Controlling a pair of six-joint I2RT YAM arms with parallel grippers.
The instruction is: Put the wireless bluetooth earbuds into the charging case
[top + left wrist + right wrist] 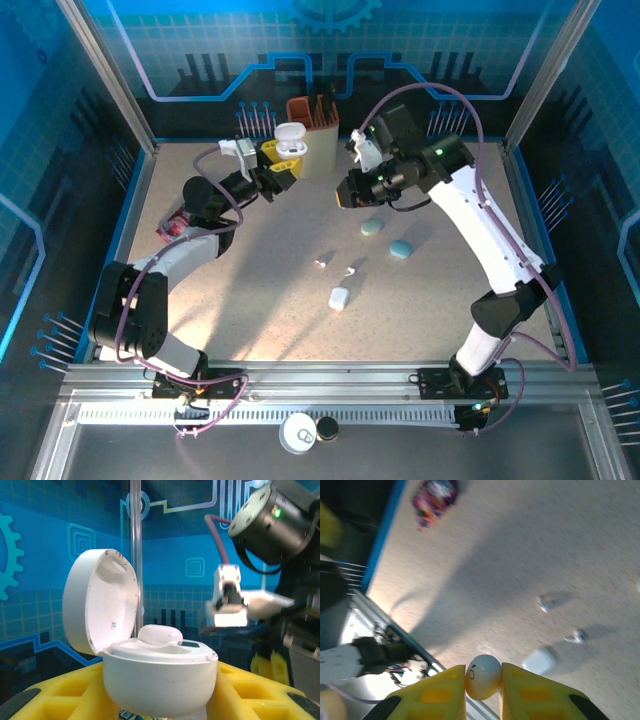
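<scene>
Four wireless bluetooth earbuds show: one earbud (159, 634) sits in the open white charging case (160, 680), which the left gripper (282, 158) clamps half-closed. Another earbud (482, 680) is pinched in the nearly closed right gripper (483, 666) near that case, and two loose earbuds (322, 262) (349, 271) lie on the table (250, 300). Near these lie one closed white case (339, 298) and two pale blue cases (372, 228) (400, 248), and a brown rack (312, 118) stands just behind the held case.

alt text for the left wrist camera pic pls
An open white rounded plastic charging case is gripped between the yellow jaws of the left gripper, its lid swung up to the left and one small white plastic earbud seated in its top. Behind, to the right, hangs the blurred black and white right arm against a blue patterned wall.
</scene>
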